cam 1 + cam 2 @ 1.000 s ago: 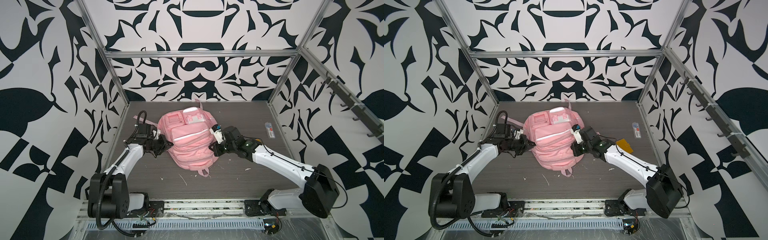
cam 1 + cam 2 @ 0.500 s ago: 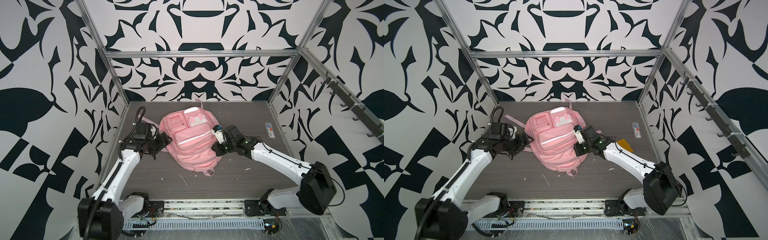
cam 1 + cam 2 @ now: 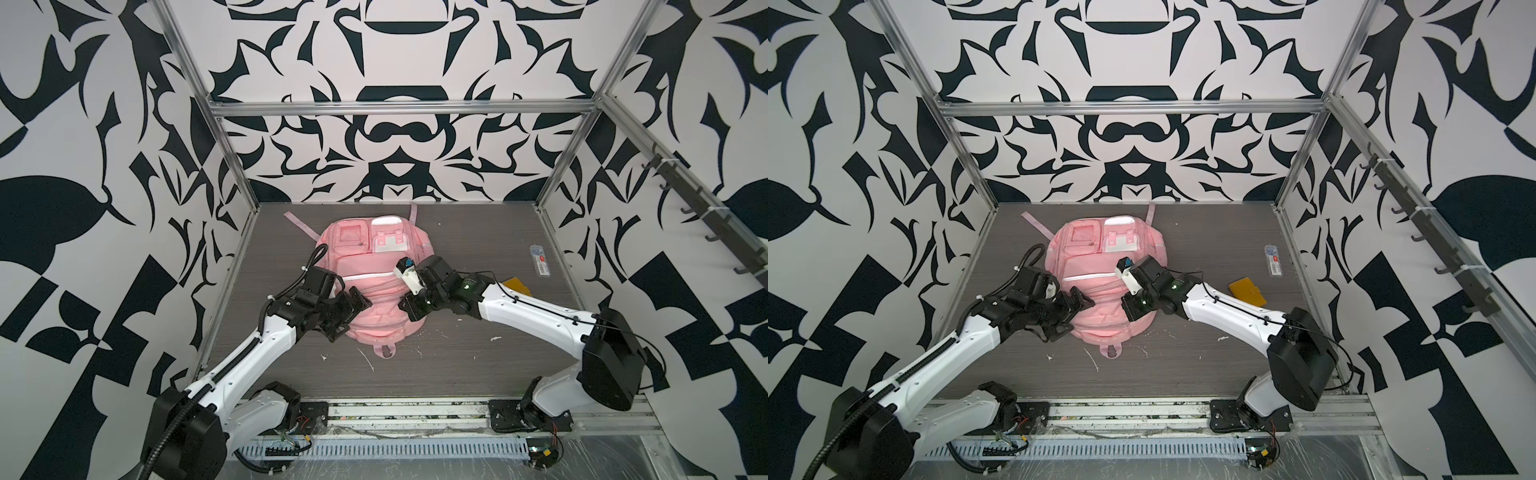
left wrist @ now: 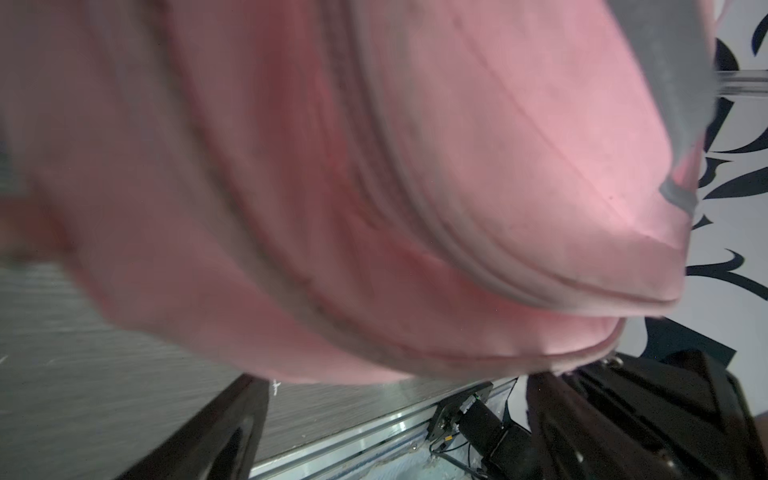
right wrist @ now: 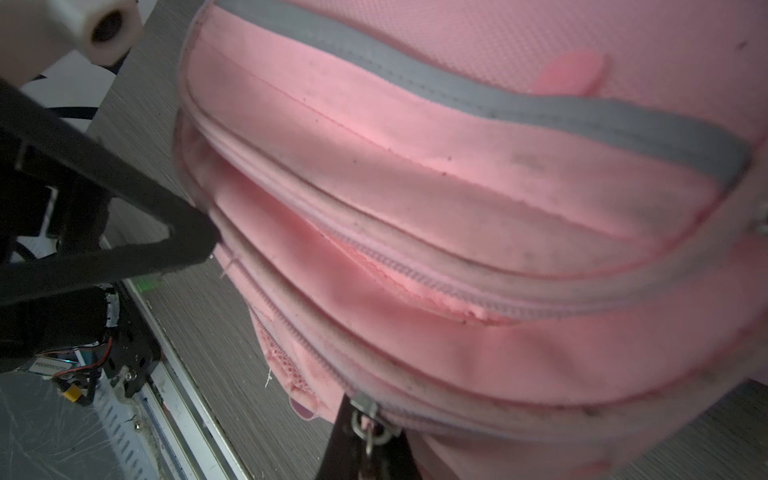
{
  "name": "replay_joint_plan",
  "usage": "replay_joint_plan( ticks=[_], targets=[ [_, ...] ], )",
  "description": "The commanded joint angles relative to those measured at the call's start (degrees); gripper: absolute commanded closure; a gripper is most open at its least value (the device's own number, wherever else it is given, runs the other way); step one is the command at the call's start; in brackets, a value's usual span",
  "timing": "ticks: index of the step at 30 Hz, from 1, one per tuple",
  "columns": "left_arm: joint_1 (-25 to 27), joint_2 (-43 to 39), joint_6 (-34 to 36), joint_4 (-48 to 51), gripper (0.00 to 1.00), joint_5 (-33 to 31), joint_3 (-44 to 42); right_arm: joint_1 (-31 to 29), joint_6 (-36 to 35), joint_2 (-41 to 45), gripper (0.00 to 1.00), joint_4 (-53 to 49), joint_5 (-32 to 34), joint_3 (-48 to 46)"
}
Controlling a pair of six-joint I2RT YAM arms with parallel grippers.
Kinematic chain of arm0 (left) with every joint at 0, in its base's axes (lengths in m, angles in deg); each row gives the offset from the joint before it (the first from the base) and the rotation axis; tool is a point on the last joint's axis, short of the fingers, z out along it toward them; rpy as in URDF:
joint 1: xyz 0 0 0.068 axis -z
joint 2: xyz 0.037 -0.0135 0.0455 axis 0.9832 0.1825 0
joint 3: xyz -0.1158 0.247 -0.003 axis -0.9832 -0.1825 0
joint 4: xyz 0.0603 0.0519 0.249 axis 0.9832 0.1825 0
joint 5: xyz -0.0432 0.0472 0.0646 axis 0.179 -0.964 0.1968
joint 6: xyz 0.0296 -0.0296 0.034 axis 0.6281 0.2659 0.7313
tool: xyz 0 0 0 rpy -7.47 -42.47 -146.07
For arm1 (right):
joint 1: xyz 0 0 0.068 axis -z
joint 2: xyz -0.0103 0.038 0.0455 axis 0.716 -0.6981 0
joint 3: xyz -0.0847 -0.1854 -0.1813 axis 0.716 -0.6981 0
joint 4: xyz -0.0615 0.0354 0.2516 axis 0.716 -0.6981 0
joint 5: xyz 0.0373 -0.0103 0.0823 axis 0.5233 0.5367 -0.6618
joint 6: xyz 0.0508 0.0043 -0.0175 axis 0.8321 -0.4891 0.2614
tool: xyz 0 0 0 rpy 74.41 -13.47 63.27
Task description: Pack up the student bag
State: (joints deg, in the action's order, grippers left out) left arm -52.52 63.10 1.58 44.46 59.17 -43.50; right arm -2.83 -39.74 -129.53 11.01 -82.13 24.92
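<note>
The pink student bag (image 3: 374, 266) (image 3: 1100, 266) lies front-up in the middle of the dark table, in both top views. My left gripper (image 3: 349, 318) (image 3: 1069, 318) stands open at the bag's near-left side with nothing between its fingers. In the left wrist view the bag (image 4: 415, 187) fills the picture just beyond the spread gripper (image 4: 395, 415). My right gripper (image 3: 409, 309) (image 3: 1129, 309) is at the bag's near-right side. The right wrist view shows this gripper (image 5: 368, 449) shut on a metal zip pull (image 5: 368, 428) of the bag (image 5: 457, 208).
A yellow-orange flat case (image 3: 515, 286) (image 3: 1246, 291) lies behind the right arm. A clear packet (image 3: 540, 259) (image 3: 1274, 259) sits by the right wall. White scraps (image 3: 368, 361) dot the table in front of the bag. A hook rail (image 3: 706, 216) runs along the right wall.
My left gripper has opened and let go of the bag's left side, and its arm has moved across at about the same height. The right gripper has stayed shut on the zip pull.
</note>
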Motion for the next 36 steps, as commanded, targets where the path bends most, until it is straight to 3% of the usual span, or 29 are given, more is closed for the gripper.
replay_joint_plan(
  ticks=[1, 9, 17, 18, 22, 23, 27, 31, 36],
  targets=[
    [0.06, 1.53, -3.44, -7.04, 0.03, -0.87, 1.7, -2.81, 0.0, 0.57, 1.0, 3.79, -0.61, 3.16],
    [0.05, 5.08, -6.1, -11.77, 0.25, 0.09, 0.77, -6.58, -0.08, -1.67, 1.0, 4.14, 1.39, 4.67],
    [-0.62, 5.79, -4.76, -11.73, 0.55, -1.86, 1.36, -6.62, -0.08, -1.22, 1.0, 4.49, 1.99, 4.14],
    [-1.13, 5.46, -4.88, -12.31, 0.51, -1.55, 1.17, -6.59, -0.09, -1.08, 1.0, 4.49, 2.2, 4.11],
    [-2.09, 2.98, -4.86, -11.33, 0.19, 0.72, 2.34, -6.58, 0.35, -0.28, 1.0, 5.08, 2.52, 3.4],
    [-2.02, 2.66, -4.47, -9.85, 0.16, 1.22, 3.37, -6.57, 0.4, -0.17, 1.0, 5.19, 2.6, 3.44],
    [-0.77, -1.09, -4.65, -1.64, 0.16, 0.58, 5.32, -6.57, 0.2, -0.73, 1.0, 5.15, 2.73, 4.22],
    [-0.8, -3.97, -7.9, -2.31, 0.23, -0.22, 3.46, -6.56, 0.28, -1.04, 1.0, 5.48, 2.6, 4.32],
    [-0.77, -1.89, -9.75, -4.02, 0.23, -0.52, 4.62, -6.56, 0.09, -0.96, 1.0, 5.02, 2.43, 4.3]
  ],
)
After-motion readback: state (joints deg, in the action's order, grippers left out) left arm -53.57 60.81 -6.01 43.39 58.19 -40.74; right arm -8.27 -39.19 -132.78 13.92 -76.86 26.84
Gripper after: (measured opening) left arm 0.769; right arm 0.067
